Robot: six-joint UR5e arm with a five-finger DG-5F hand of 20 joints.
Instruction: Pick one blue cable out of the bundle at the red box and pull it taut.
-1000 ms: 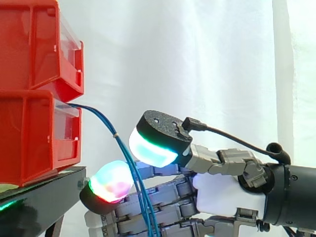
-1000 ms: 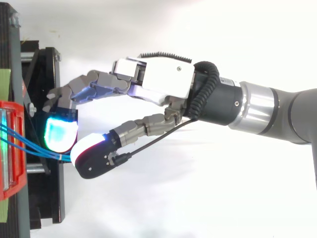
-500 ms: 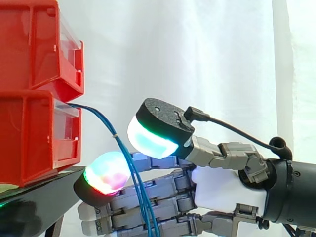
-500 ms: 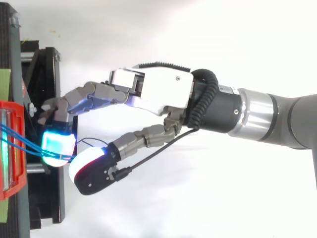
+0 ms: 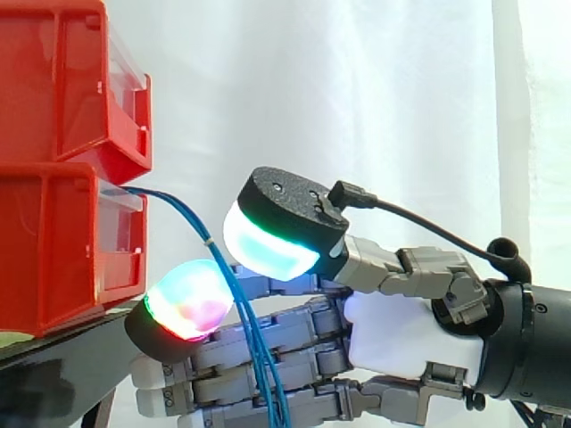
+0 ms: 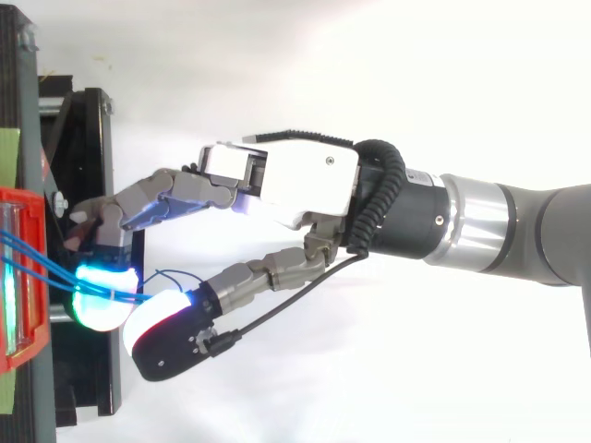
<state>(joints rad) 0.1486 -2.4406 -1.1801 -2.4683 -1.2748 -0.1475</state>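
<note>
Blue cables [image 5: 186,212] hanging loose between the hand's [image 5: 401,339] pads beside the lower red box [image 5: 53,250].
You see them leave the box front, sag down across the fingers, and hang free between thumb pad [image 6: 152,318] and cyan fingertip [image 6: 97,306] above the black stand [image 6: 92,138].

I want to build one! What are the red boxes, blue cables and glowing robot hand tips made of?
Red bins: probably hard moulded plastic, glossy with thick rims. Blue cables: likely wire in smooth bendy plastic or rubber, since they droop in curves. The robot hand's fingertips: milky pads, maybe soft silicone, as light glows through.
</note>
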